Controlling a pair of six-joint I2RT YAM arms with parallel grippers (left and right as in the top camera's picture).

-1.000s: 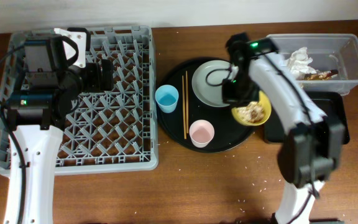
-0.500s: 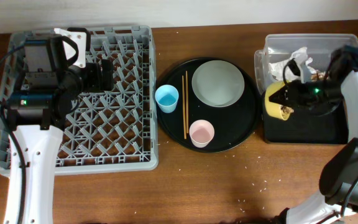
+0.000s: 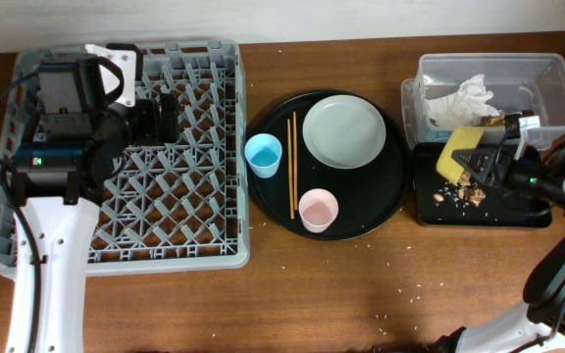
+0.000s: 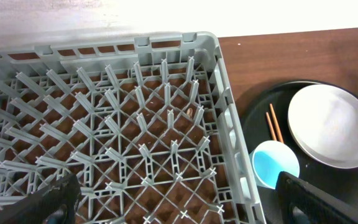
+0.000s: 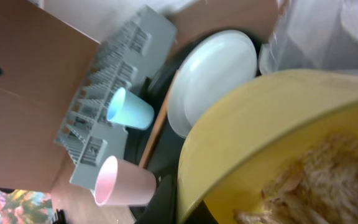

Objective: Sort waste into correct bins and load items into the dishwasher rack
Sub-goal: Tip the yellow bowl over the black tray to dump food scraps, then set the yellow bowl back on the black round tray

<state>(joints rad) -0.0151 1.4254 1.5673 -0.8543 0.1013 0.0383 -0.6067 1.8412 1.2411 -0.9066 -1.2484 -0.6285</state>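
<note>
My right gripper (image 3: 487, 162) is shut on the rim of the yellow bowl (image 3: 458, 152) and holds it tipped on its side over the shallow black rectangular tray (image 3: 518, 211). Yellowish-brown food scraps (image 3: 459, 193) lie on that tray. In the right wrist view the bowl (image 5: 260, 124) fills the lower right of the frame, with scraps (image 5: 322, 180) still inside it. The clear tub (image 3: 547, 78) holds the white napkin (image 3: 469, 93). The plate (image 3: 344, 132), blue cup (image 3: 263, 155), pink cup (image 3: 319, 210) and chopsticks (image 3: 293, 165) sit on the round black tray. My left gripper (image 4: 179, 208) is open above the grey dishwasher rack (image 4: 135, 124).
The round black tray (image 3: 385, 191) lies between the rack (image 3: 204, 245) and the bins. Crumbs are scattered on the wooden table in front of it. The black rectangular tray sits just in front of the clear tub.
My right arm has carried the yellow bowl off the round tray to the right and tipped it over the black rectangular tray. Scraps now lie there. The left arm has not moved.
</note>
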